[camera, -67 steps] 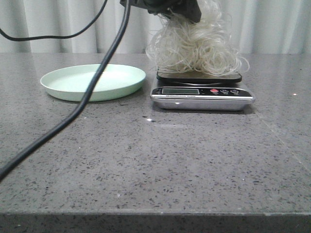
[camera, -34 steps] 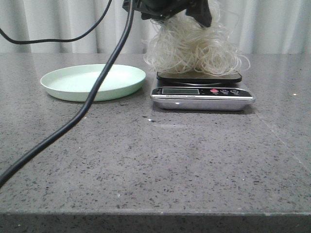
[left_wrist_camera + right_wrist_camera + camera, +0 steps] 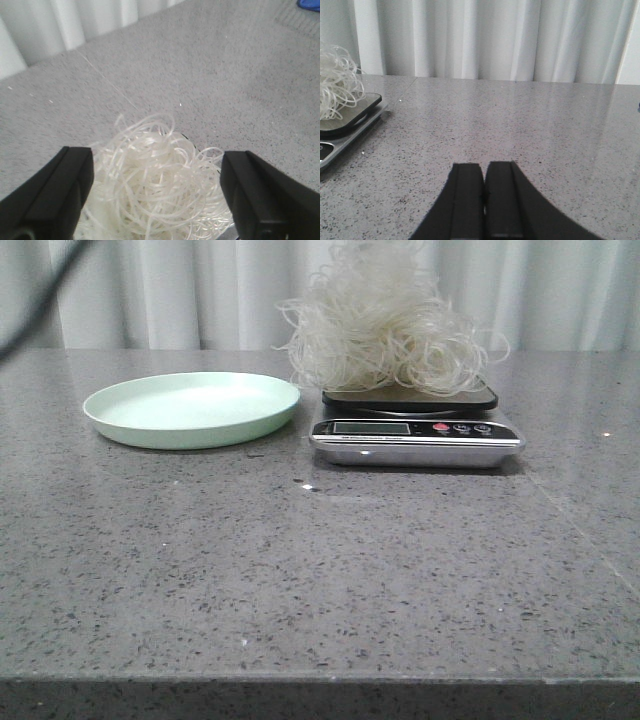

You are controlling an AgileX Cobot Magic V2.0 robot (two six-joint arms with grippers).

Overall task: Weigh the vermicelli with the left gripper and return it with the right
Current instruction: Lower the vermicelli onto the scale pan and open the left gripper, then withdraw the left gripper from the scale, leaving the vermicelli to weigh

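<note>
Vermicelli [image 3: 385, 335] sits piled on the dark platform of the scale [image 3: 416, 435], a loose white tangle spilling a little past the platform's edges. Above it hangs my left gripper [image 3: 157, 200], fingers spread wide on either side of the strands and not touching them. Beside the scale on the grey stone table [image 3: 320, 570] lies the pale green plate [image 3: 192, 408], nothing in it. My right gripper [image 3: 484, 205] hovers well apart over the table, fingers pressed together.
</note>
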